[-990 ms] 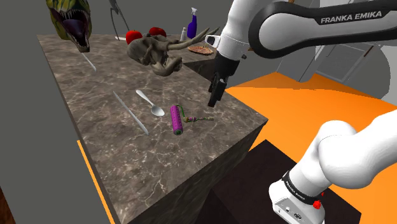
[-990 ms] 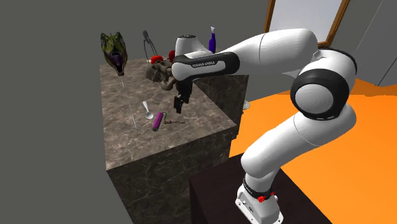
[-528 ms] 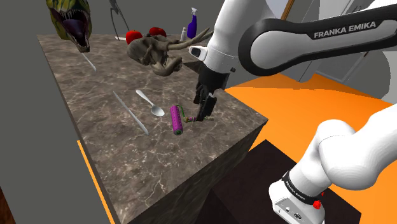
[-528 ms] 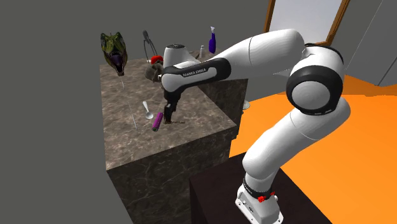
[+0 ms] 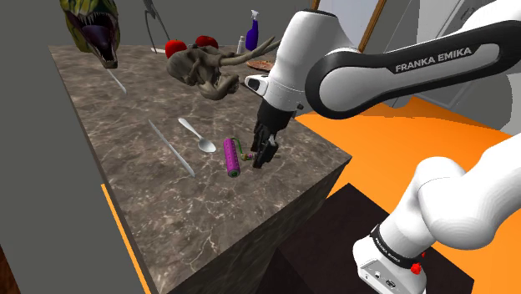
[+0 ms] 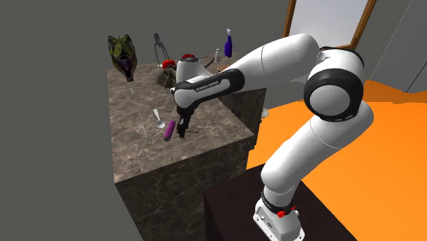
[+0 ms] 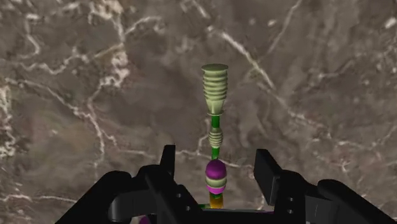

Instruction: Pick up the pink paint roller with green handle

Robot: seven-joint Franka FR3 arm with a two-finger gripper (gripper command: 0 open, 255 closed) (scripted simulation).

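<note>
1. The shoulder view sits close beside the stand (at its 5 o'clock), looking down across the marbled block toward 11 o'clock.
2. The second exterior view looks from much the same side but farther back, with the block at its 9 o'clock.
3. The wrist view looks along the gripper, straight down and very near the marbled top.
4. Both exterior views share the block, stand and arm.

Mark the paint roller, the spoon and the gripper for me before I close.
paint roller [image 5: 231,157]: shoulder view, middle of its pink cylinder.
spoon [image 5: 206,145]: shoulder view, on its bowl.
gripper [image 7: 215,162]: wrist view, midway between its open fingertips.
</note>
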